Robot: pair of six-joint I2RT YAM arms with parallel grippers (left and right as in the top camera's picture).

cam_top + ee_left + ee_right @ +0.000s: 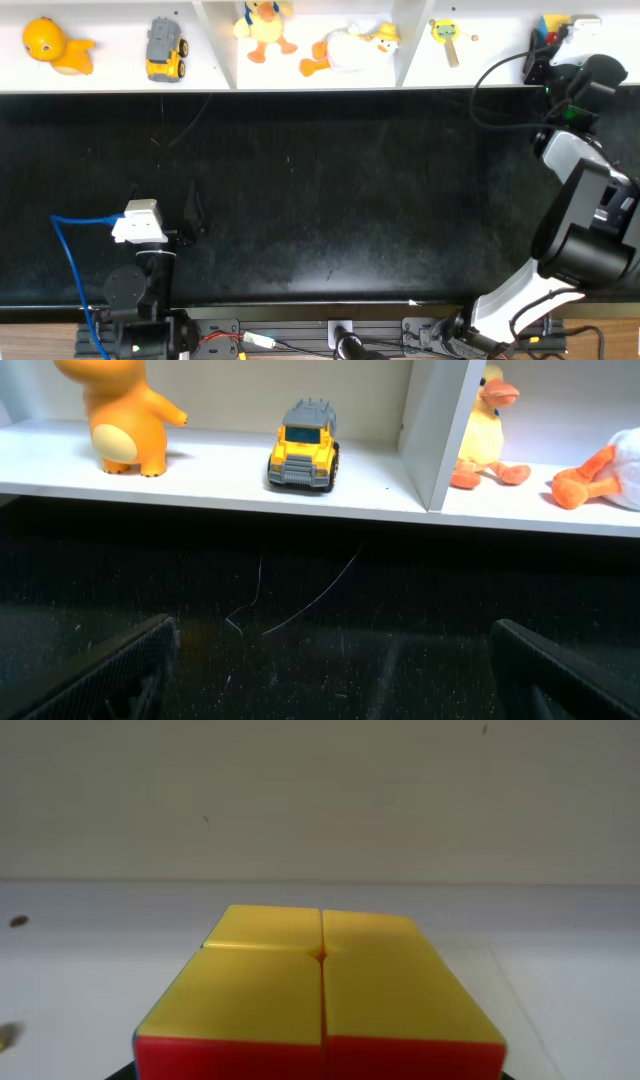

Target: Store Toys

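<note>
The right arm was extended to the white shelf [300,82], its right gripper [556,42] in the shelf's rightmost compartment, at the yellow-and-red cube [320,975]. It clasped the cube. The left gripper [333,628] hung low, facing the shelf from well short of it, jaws wide apart.

Past the black counter [320,190], ahead of the left jaws, a white shelf [110,78] holds an orange figure [55,45], a truck [165,50], a sitting duck [265,25], a lying duck [345,50] and a rattle [447,35].
</note>
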